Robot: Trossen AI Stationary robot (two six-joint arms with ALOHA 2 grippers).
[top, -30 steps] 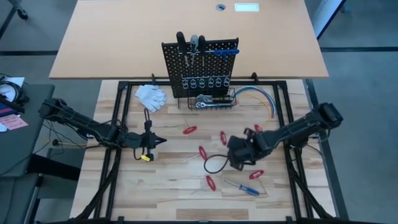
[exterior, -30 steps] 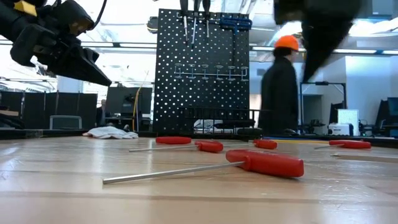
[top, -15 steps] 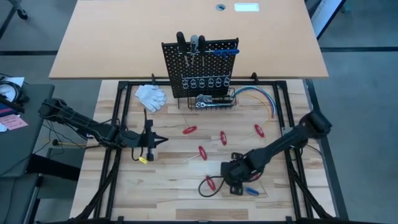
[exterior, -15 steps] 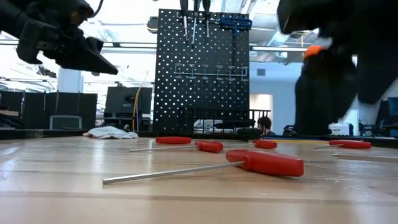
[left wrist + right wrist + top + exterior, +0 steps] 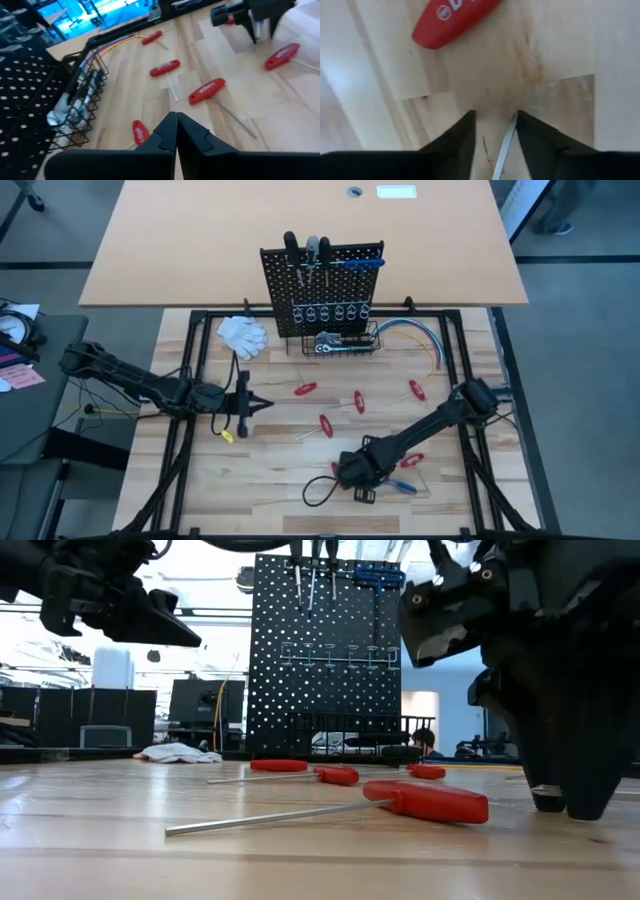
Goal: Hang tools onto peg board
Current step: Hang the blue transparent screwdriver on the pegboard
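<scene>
Both arms are built of dark, matte black tubular links with chunky rounded joints, and the left black two-finger gripper tapers to a sharp wedge with a small yellow tag just behind it. The right black two-finger gripper carries blunt angular fingers and a looping thin black cable beside its bulky wrist

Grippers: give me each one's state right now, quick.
Left gripper: shut, holding nothing, above the table.
Right gripper: open, down at the table, straddling a thin metal shaft, not gripping yet.
</scene>
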